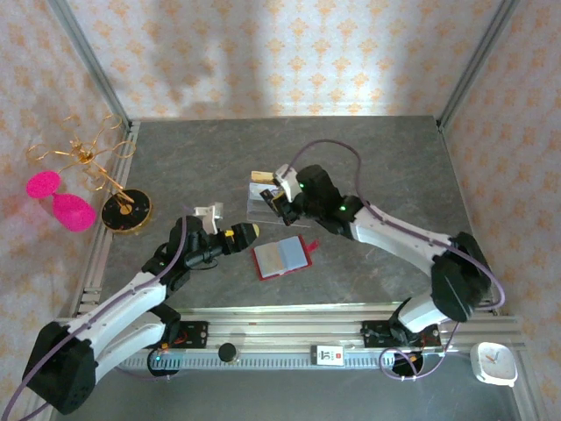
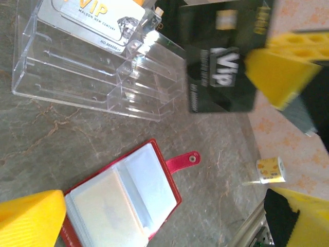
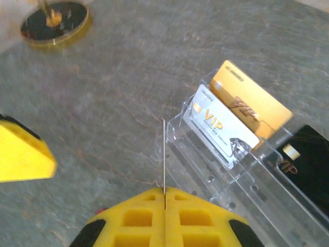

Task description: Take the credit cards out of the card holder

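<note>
Surface: grey marbled table (image 1: 386, 158) sat between patterned walls (image 1: 263, 53).
Left gripper (image 1: 244, 233): gaped wide, empty.
Right gripper (image 3: 164, 191): pinched a thin card (image 3: 164, 154).

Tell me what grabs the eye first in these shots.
The open red card holder lies mid-table between the arms. Just beyond it the right gripper is shut on a thin card, seen edge-on, beside a clear acrylic stand holding a gold card, a white VIP card and a black card. Bright pink shapes stand out at the top view's left edge.
</note>
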`<move>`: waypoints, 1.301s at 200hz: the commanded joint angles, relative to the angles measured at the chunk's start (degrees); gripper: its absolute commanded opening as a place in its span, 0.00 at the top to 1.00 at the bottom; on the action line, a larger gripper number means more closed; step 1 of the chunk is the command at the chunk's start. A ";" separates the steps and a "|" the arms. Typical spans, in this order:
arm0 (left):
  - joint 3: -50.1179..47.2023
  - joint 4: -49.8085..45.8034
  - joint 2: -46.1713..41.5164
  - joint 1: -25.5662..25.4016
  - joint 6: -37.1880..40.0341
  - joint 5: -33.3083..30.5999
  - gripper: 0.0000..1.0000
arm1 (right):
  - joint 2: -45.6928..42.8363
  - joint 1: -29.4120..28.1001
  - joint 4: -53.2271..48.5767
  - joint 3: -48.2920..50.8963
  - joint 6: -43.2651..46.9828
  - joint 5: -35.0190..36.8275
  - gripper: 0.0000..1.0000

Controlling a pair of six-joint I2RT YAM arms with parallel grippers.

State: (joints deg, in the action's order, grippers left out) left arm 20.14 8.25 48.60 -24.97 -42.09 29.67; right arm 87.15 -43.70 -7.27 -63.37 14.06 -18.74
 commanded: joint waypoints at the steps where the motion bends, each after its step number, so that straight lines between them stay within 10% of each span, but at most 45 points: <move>1: 3.61 -10.09 -3.86 0.57 2.00 -1.99 0.01 | 6.33 0.15 -9.34 -8.52 13.18 -3.09 1.00; 94: 7.37 -22.12 -11.03 1.14 4.69 -13.62 0.01 | 24.95 2.57 -26.86 -32.54 30.59 -6.28 1.00; 260: 8.07 -21.39 -5.65 1.17 4.66 -15.24 0.01 | 33.60 4.59 -34.97 -42.80 40.95 -6.22 1.00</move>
State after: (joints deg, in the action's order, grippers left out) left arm 26.22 -13.63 42.54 -24.23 -38.48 15.77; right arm 119.57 -39.57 -40.38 -103.92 53.71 -24.51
